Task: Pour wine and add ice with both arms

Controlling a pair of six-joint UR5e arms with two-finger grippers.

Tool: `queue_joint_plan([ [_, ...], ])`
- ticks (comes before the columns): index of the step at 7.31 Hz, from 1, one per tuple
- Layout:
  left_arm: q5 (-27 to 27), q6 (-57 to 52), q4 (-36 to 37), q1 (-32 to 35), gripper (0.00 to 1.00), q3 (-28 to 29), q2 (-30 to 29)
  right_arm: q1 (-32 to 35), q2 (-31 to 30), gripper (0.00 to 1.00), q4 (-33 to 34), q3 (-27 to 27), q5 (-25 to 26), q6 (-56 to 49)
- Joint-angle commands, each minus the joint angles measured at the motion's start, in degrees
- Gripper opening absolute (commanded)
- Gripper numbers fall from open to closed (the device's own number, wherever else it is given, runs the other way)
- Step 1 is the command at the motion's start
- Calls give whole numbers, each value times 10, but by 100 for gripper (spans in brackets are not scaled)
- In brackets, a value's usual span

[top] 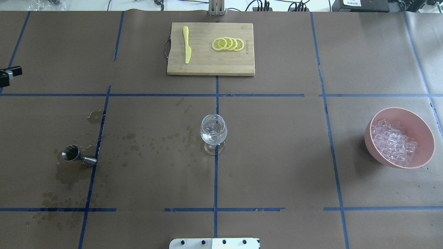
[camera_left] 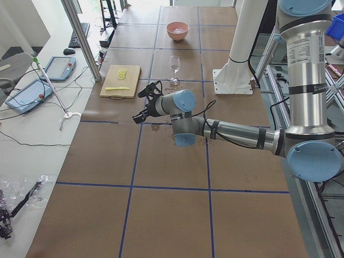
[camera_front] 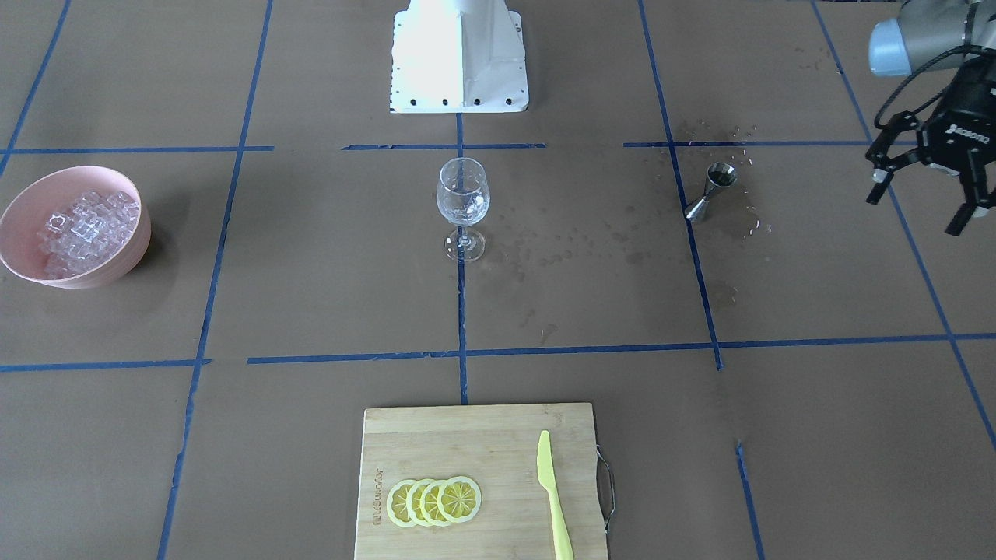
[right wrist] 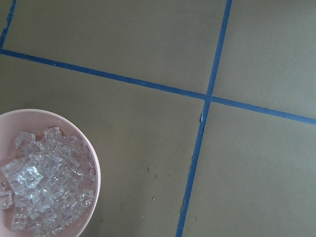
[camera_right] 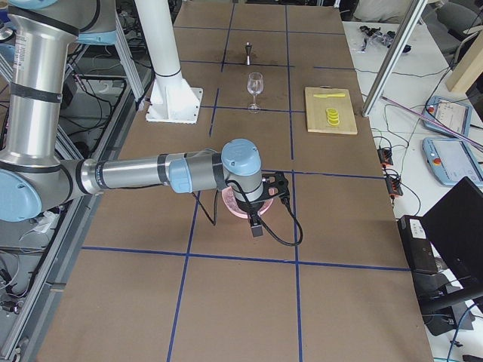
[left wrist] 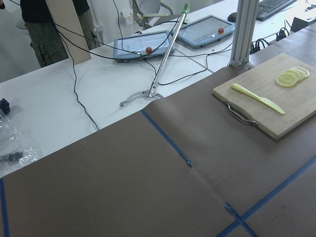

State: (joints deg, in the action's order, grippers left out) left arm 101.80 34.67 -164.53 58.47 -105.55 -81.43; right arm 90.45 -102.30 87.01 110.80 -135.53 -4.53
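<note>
A clear wine glass (camera_front: 463, 201) stands at the table's middle, also in the overhead view (top: 214, 131). It holds something clear; I cannot tell liquid from cubes. The ice (top: 394, 141) is heaped in a pink bowl (top: 420, 122) on the robot's right and fills the lower left of the right wrist view (right wrist: 44, 192). My left gripper (camera_front: 922, 204) is open and empty, in the air beyond a steel jigger (camera_front: 712, 190) that stands upright among wet spots. My right gripper (camera_right: 264, 205) hovers over the bowl; it is open.
A wooden cutting board (top: 193, 65) lies at the far side with lemon slices (top: 228, 44) and a yellow knife (top: 187, 48). Wet patches (top: 155, 140) spread between jigger and glass. The white pedestal (camera_front: 459, 58) stands at the near side.
</note>
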Motion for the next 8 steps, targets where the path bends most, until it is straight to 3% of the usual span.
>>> queue_joint_plan([
  [1, -227, 59, -36, -162, 100, -11, 19, 0, -1, 100, 1, 0, 0, 1],
  [3, -370, 64, -81, -263, 100, -11, 50, 1, -2, 100, 0, 1, 0, 1],
  [7, -647, 104, -85, -482, 100, 5, 58, 1, -4, 100, 1, 2, 0, 1],
  [8, -679, 116, -86, -515, 100, 14, 58, 1, -4, 100, 1, 2, 0, 1],
])
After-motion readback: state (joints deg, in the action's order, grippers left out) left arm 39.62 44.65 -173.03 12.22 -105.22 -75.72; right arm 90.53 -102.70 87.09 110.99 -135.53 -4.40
